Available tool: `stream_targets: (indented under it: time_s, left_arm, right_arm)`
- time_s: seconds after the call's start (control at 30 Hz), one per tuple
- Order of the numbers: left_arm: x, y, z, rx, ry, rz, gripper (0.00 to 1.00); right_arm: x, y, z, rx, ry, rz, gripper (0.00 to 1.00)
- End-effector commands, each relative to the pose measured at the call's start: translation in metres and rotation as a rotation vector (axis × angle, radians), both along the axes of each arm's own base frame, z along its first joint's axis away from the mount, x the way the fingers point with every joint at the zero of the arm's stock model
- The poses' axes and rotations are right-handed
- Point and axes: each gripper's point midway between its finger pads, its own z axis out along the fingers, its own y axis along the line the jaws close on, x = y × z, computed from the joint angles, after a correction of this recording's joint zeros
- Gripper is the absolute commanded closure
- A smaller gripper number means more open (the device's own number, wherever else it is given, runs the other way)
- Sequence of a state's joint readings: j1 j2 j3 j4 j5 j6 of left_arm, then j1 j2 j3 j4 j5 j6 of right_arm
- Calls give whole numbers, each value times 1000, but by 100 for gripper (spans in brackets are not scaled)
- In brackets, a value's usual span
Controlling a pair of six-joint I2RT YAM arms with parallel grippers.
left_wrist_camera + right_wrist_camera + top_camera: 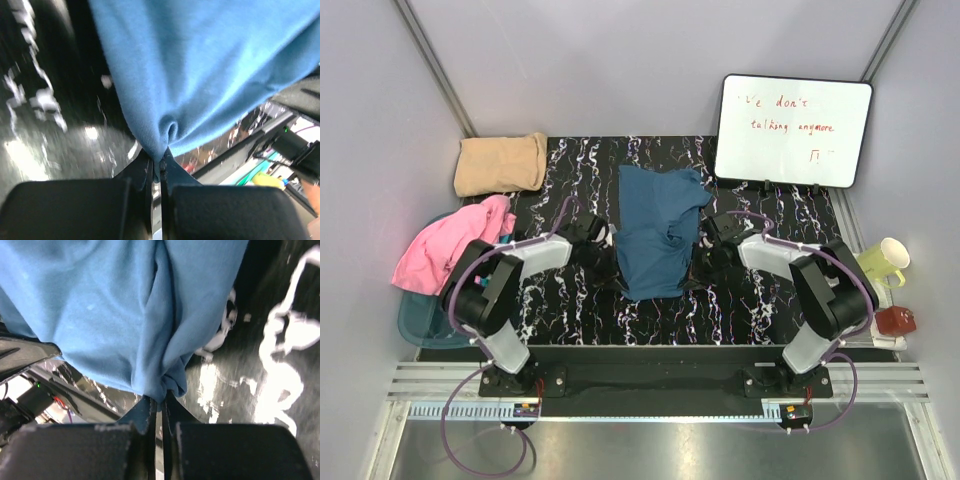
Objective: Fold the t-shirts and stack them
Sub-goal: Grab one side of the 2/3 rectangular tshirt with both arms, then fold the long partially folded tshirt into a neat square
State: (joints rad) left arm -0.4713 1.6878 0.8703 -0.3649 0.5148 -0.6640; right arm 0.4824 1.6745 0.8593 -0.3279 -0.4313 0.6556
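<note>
blue tee pinched from both sides, mid-worktop

containers first: at the left edge of the worktop [570, 318] sits what looks like a shallow teal tub [412, 322]. the pink tee [448, 248] is bunched over its far rim, partly in and partly spilling onto the black marbled top. can't see what else is in the tub. on the right, off the marbled area, stands a pale yellow-green mug [886, 262] w/ its handle toward the arms; its inside isn't visible. just nearer than it is a small red thing [897, 320]; can't tell what it is.

writing: a whiteboard [792, 131] leans at the far right corner, w/ red handwriting that reads approx "we don't" on one line & "talking anymore" below, plus a small mark lower right that's too small to read. no brand labels seen.

the blue tee [660, 232] lies rumpled in the middle of the worktop, btwn the two arms. the left pincer [156, 161] is closed tight on a pinch of its cloth, which puckers right at the tips. the right pincer [159, 401] is likewise clamped on a gathered fold at the opposite side. in both wrist views the cloth spreads away from the tips, w/ the worktop behind.

the tan tee [501, 163] is a folded bundle at the far left corner, well apart from the blue one.
</note>
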Motion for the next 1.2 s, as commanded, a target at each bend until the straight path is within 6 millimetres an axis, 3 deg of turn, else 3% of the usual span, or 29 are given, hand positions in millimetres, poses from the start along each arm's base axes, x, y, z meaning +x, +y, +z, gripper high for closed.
stream_targets:
  time_s: [0.0,0.1,0.23,0.37,0.43,0.57,0.77,0.9,0.93,1.0,1.17]
  left_arm:
    - [-26,7,23,0,-31,-67,100]
    - [-31,8,43,-17,-67,-87,100]
    - [-16,5,79,-22,-161,-106,100]
    - [20,-9,132,-42,-294,-136,100]
    - [34,-16,146,-49,-329,-142,100]
    - [73,-36,174,-82,-395,-160,100]
    - [127,-46,186,-109,-428,-121,100]
    - [159,-44,179,-126,-410,-90,100]
    - [170,-41,175,-130,-408,-81,100]
    - [181,-38,171,-134,-402,-70,100]
    - [223,-30,162,-198,-398,-19,96]
  right_arm:
    - [-9,1,37,31,-58,44,100]
    - [-13,-1,56,45,-88,47,100]
    - [-5,0,89,60,-168,63,100]
    - [28,6,127,35,-289,76,100]
    - [40,8,136,22,-319,88,99]
    - [83,15,156,-25,-416,111,99]
    - [145,11,160,-69,-482,90,99]
    - [184,2,154,-84,-503,78,98]
    - [191,2,144,-93,-491,84,98]
    - [210,-2,148,-98,-520,70,97]
    - [252,3,139,-74,-541,76,95]
